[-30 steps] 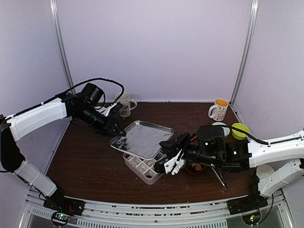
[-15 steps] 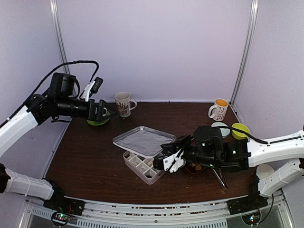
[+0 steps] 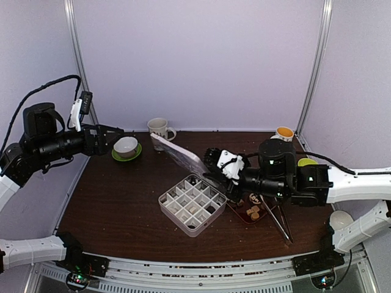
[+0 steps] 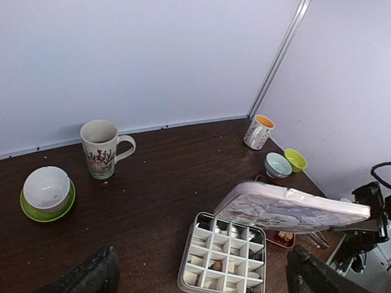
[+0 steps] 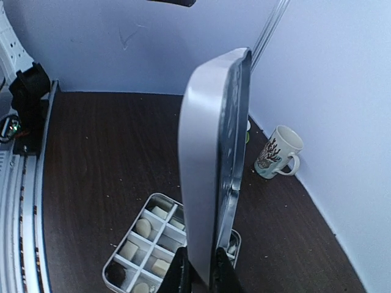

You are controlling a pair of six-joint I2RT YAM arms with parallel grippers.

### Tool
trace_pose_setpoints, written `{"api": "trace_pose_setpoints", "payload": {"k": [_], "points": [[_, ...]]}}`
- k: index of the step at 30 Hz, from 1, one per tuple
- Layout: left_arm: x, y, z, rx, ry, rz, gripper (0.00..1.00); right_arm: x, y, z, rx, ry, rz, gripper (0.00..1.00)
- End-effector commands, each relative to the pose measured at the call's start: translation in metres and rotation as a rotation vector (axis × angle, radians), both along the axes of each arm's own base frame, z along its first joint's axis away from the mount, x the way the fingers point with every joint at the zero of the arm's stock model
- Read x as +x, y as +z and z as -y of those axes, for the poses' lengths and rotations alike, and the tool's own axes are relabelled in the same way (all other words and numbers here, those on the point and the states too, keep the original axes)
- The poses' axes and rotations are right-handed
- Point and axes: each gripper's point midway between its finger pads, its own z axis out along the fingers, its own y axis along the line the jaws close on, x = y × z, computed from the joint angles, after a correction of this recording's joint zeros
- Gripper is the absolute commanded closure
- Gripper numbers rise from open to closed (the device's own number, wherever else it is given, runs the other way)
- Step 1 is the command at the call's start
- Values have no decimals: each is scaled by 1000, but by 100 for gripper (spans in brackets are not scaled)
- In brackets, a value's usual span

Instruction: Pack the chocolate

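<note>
Chocolate [image 3: 190, 209] sits in several cells of the uncovered divided box [image 3: 166, 200] in the overhead view, and more pieces lie on a small dish [image 3: 239, 215] beside the tongs [image 3: 276, 218]. The right gripper [image 3: 212, 166] is clamped on the lid [image 3: 180, 154], held tilted by the box's far edge. The left gripper [image 3: 112, 130] hangs high at the left, jaws wide apart and empty, near a white bowl [image 3: 126, 145].

From the left wrist, spread fingers [image 4: 91, 274] frame box and lid.

From the right wrist, fingers [image 5: 223, 268] pinch the lid, which stands edge-on above tan and dark pieces.
</note>
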Motion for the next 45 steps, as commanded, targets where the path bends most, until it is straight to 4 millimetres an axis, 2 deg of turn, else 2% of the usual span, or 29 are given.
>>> {"api": "trace_pose_setpoints", "payload": {"k": [1,7,9,19,26,30,33,35,38,42,45], "points": [[16,-17,-21,65,126,-45,2,-14,37,-4,299,21,-355,100],[27,-46,-40,61,181,-143,2,-15,69,4,629,11,-586,100],[30,-59,-47,43,187,-189,2,-16,71,4,696,21,-660,100],[36,-106,-42,37,137,-287,2,-10,48,-5,918,21,-943,100],[47,-139,-30,87,68,-339,2,-12,48,-34,927,91,-1013,100],[49,-144,-6,-4,-45,-333,2,-12,53,-48,950,132,-1077,100],[47,-154,8,-80,-112,-344,2,-13,52,-51,985,161,-1122,100],[47,-166,12,-95,-118,-364,2,-8,43,-49,1005,127,-1150,100],[48,-186,19,-86,-112,-408,2,6,19,-40,1037,39,-1193,100],[46,-209,36,-52,-133,-461,3,23,-12,-18,1093,-44,-1240,100],[43,-218,46,-16,-140,-474,3,30,-32,-6,1083,-87,-1249,96]]}}
